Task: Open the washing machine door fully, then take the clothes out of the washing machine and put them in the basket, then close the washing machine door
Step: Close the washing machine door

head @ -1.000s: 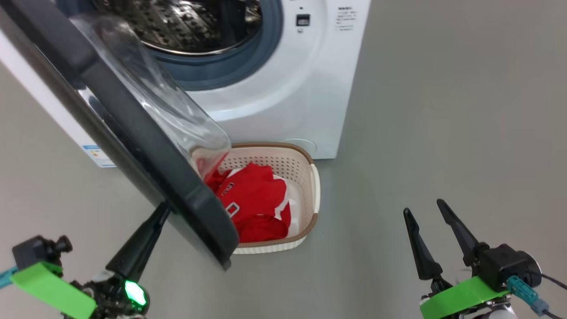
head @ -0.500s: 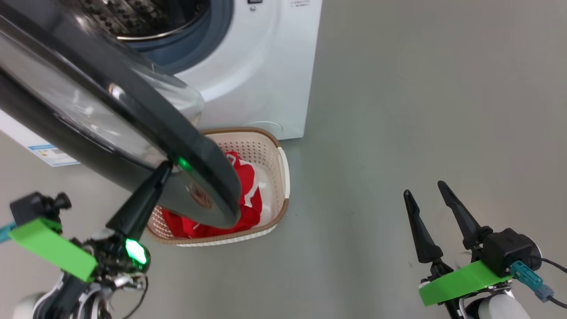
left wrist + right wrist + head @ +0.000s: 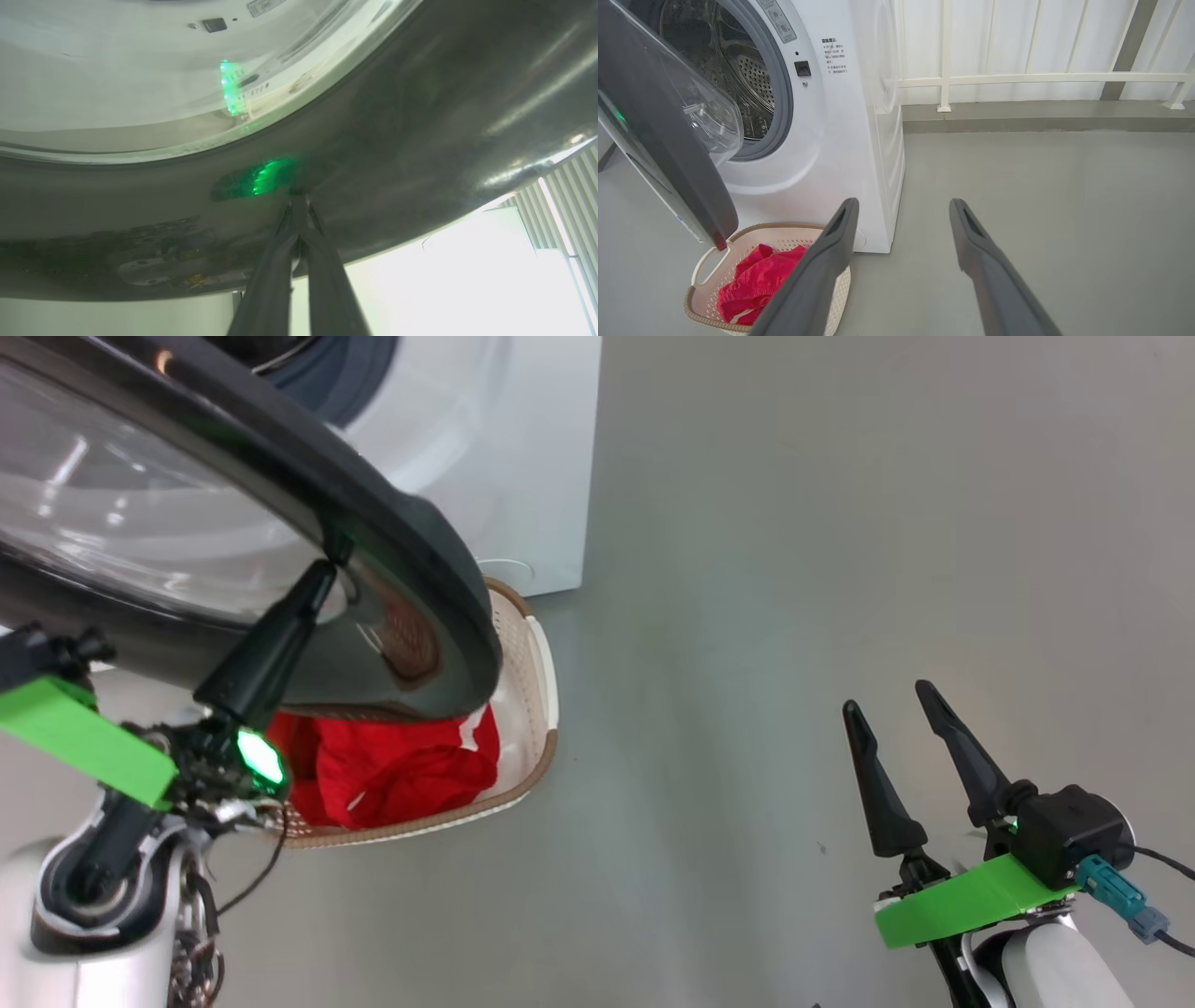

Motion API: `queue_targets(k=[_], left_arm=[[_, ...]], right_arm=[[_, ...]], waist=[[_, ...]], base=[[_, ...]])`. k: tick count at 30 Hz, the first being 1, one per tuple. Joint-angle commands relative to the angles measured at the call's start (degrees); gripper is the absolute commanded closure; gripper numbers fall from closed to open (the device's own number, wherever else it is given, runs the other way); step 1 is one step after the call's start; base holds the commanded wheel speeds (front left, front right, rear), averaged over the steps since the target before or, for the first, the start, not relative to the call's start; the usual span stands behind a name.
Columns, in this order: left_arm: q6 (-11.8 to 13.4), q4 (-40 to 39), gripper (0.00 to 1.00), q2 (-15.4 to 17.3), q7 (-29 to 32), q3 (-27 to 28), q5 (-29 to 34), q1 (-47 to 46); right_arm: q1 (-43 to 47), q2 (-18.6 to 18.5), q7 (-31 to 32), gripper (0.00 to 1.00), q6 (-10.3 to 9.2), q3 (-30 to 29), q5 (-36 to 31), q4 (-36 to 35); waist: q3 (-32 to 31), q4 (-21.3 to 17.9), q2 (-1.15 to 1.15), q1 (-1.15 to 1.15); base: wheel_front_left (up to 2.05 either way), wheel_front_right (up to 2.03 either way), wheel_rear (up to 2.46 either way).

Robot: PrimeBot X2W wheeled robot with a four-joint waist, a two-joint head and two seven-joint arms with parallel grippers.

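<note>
The washing machine door, black-rimmed with a clear window, stands partly open over the basket. My left gripper is shut, and its tip presses on the door's outer black rim. Below it sits the cream basket with the red clothes inside. The white washing machine stands behind, and its steel drum shows past the door. My right gripper hangs open and empty over the floor at the lower right. In its own view it points at the bare floor beside the machine, with the machine, the basket and the clothes off to the left.
Grey floor stretches to the right of the machine. A white railing on a low step runs along the back wall.
The head camera has turned, sliding the scene left. The door has swung towards the machine with my left gripper's tip against it, and now covers more of the basket. The right gripper stays open.
</note>
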Motion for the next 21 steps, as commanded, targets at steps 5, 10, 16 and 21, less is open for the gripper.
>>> queue_targets(k=[5, 10, 16, 21], left_arm=[[-0.39, 0.89, 1.0, 2.01, 0.31, 1.92, 0.42, -3.38], [-1.15, 1.78, 1.0, 2.21, 0.33, 2.4, 0.3, -3.55], [-2.2, 0.36, 1.0, 1.75, -0.32, 3.91, -0.39, -0.66], [-2.81, -2.47, 1.0, 0.49, -1.87, 5.6, -0.99, 4.75]], right_arm=[[-1.36, -0.47, -0.52, 0.0, 0.19, 1.31, 0.71, -1.27], [-1.23, -0.47, -0.52, 0.0, 0.19, 1.03, 0.74, -1.11], [-0.83, -0.47, -0.52, 0.0, 0.19, 1.51, 0.5, -0.77], [-0.23, -0.47, -0.52, 0.0, 0.19, 1.95, 0.43, -0.41]], waist=[[1.03, -1.31, 0.0, 0.0], [0.72, -0.91, 0.0, 0.0], [-0.9, 0.25, 0.0, 0.0], [-2.65, 1.64, 0.0, 0.0]], base=[[0.0, 0.0, 0.0], [0.0, 0.0, 0.0], [0.0, 0.0, 0.0], [0.0, 0.0, 0.0]])
